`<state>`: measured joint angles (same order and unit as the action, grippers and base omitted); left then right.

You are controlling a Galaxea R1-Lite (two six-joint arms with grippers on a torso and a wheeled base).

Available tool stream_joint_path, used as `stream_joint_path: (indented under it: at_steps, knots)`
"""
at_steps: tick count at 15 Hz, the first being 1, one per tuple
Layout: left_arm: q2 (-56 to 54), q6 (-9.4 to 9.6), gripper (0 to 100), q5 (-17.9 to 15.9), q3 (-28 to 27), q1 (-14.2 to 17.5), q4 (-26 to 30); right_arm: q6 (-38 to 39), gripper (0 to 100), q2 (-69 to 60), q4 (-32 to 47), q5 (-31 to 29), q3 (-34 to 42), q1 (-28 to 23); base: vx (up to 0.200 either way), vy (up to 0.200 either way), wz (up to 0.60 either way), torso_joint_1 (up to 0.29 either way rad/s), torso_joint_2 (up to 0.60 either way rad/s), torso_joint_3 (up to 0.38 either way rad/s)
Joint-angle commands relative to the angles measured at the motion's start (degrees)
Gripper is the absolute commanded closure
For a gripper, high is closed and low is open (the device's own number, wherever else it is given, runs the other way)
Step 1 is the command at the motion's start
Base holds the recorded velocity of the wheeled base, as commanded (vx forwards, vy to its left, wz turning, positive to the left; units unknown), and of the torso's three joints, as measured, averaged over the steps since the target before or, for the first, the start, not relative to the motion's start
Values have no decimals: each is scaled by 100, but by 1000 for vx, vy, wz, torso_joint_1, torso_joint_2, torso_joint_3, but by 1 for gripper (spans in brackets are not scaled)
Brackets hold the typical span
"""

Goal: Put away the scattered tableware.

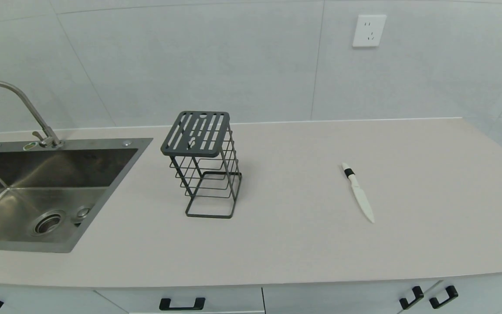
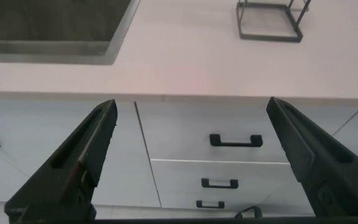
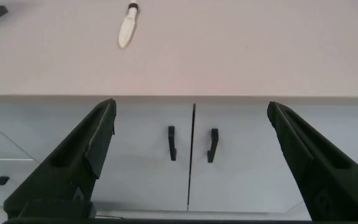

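A white knife [image 1: 358,192] with a black band on its handle lies flat on the countertop [image 1: 303,226], right of centre, blade tip toward the front edge. In the right wrist view the knife [image 3: 128,27] lies well beyond my right gripper [image 3: 191,162], which is open and held in front of the cabinet doors below the counter edge. A dark wire knife rack [image 1: 203,163] with a slotted top stands upright mid-counter. Its base [image 2: 270,22] is seen beyond my left gripper [image 2: 191,162], open and empty, low in front of the drawers.
A steel sink [image 1: 37,196] with a curved faucet [image 1: 20,109] sits at the left of the counter. A wall socket [image 1: 369,30] is on the tiled back wall. Drawers and cabinet doors with black handles [image 1: 182,303] run below the counter's front edge.
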<state>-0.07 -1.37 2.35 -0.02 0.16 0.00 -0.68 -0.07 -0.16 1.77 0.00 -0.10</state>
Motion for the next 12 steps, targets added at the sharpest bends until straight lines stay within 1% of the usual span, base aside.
stream_joint_path:
  at_steps: [1, 4, 8, 10, 12]
  knots:
    - [7, -4, 0, 2, 2, 2, -9, -2, 0, 7, -2, 17, 0, 1, 0, 0, 0, 305, -598, -281]
    - [7, -4, 0, 2, 2, 2, 0, 24, 0, 7, -2, -1, 0, 1, 0, 0, 0, 297, -579, -277]
    - [7, -4, 0, 2, 2, 2, -9, 24, 0, 7, -2, -1, 0, 1, 0, 0, 0, 221, -417, -206]
    - [7, -4, 0, 2, 2, 2, -9, 16, 0, 7, -2, -1, 0, 1, 0, 0, 0, 122, -229, -110]
    - [7, -13, 0, 2, 2, 2, -9, 16, 0, 7, -2, -1, 0, 1, 0, 0, 0, 0, 0, 0]
